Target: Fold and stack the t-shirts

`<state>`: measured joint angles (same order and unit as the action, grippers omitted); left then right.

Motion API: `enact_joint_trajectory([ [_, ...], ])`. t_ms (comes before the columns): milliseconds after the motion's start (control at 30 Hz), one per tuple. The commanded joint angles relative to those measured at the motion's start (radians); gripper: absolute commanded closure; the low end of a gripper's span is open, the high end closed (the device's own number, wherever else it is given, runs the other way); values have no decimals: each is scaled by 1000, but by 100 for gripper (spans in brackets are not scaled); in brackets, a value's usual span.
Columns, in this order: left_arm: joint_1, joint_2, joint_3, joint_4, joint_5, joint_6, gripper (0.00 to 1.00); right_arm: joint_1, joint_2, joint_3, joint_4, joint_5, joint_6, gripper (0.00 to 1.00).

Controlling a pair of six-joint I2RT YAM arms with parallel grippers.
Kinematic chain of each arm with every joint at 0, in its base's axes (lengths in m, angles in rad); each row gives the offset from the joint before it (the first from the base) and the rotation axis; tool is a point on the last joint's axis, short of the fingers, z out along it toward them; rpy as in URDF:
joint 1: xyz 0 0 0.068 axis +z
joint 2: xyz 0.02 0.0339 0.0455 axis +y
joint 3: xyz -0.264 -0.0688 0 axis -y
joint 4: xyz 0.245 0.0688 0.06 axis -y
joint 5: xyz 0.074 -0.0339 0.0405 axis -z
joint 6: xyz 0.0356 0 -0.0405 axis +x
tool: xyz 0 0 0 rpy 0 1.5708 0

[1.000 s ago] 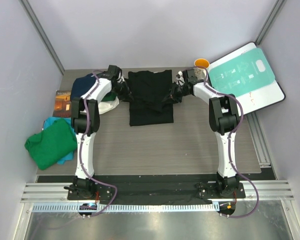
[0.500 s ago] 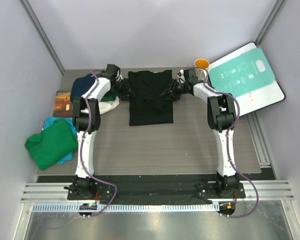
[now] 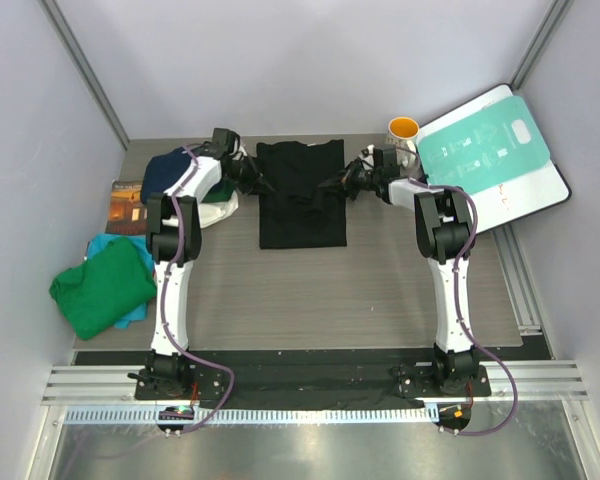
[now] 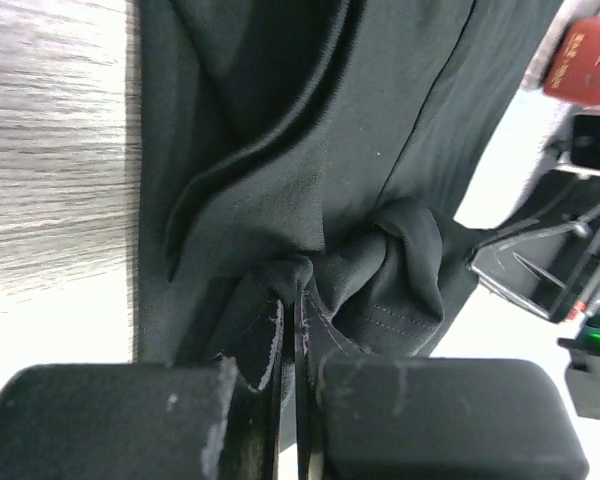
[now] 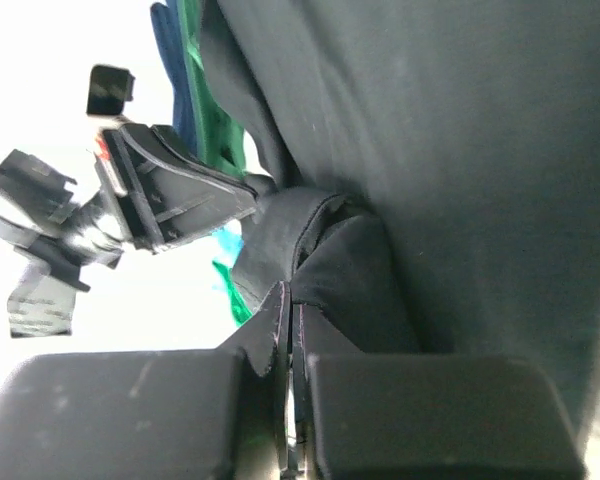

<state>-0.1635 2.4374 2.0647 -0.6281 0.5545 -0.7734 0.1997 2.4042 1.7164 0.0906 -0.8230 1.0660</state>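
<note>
Pinching the black t-shirt [image 3: 302, 215] with my left gripper [image 4: 292, 305] and right gripper [image 5: 291, 310], both clamped on cloth; I'm about to let go of it, laid on the shirt

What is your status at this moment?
Left gripper shut on black t-shirt, one side edge. Right gripper shut on opposite edge. Orange cup nearby, off the shirt.

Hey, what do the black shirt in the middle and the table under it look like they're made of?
Black t-shirt: soft knit cloth, probably cotton jersey, matte; it creases and bunches into folds, and a stitched hem shows. Table: hard grey-brown top with wood-grain streaks, likely laminate or printed wood, low sheen; real wood cannot be ruled out.
</note>
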Motion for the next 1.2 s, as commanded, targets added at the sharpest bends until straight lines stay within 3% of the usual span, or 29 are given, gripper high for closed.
enact_joint_trajectory([
  [0, 38, 8, 31, 57, 68, -76, 100, -39, 13, -77, 361, -31, 285, 99],
  [200, 68, -1, 14, 30, 47, -90, 100, -48, 27, -87, 371, -27, 330, 98],
  [267, 77, -1, 8, 15, 39, -90, 98, -49, 27, -90, 367, -24, 324, 94],
  [300, 81, 0, 5, 15, 42, -87, 88, -49, 27, -90, 365, -22, 322, 92],
  [400, 84, 2, -2, 11, 51, -81, 73, -51, 32, -83, 365, -28, 321, 85],
  [567, 84, -1, -3, 7, 45, -69, 53, -51, 24, -83, 353, -38, 310, 81],
  [833, 96, -84, -67, -35, 19, -15, 50, -49, -91, -136, 324, -45, 266, 71],
  [967, 93, -214, -196, 5, 39, 16, 50, -29, -216, -169, 109, -24, 100, 72],
  [1000, 90, -239, -218, 14, 36, 23, 50, -14, -244, -170, 37, -7, -17, 72],
  [1067, 84, -296, -273, 19, 25, 43, 49, -2, -331, -196, -157, 69, -134, 72],
  [1167, 64, -333, -325, 25, 28, 65, 49, 23, -428, -270, -279, 155, -267, 72],
])
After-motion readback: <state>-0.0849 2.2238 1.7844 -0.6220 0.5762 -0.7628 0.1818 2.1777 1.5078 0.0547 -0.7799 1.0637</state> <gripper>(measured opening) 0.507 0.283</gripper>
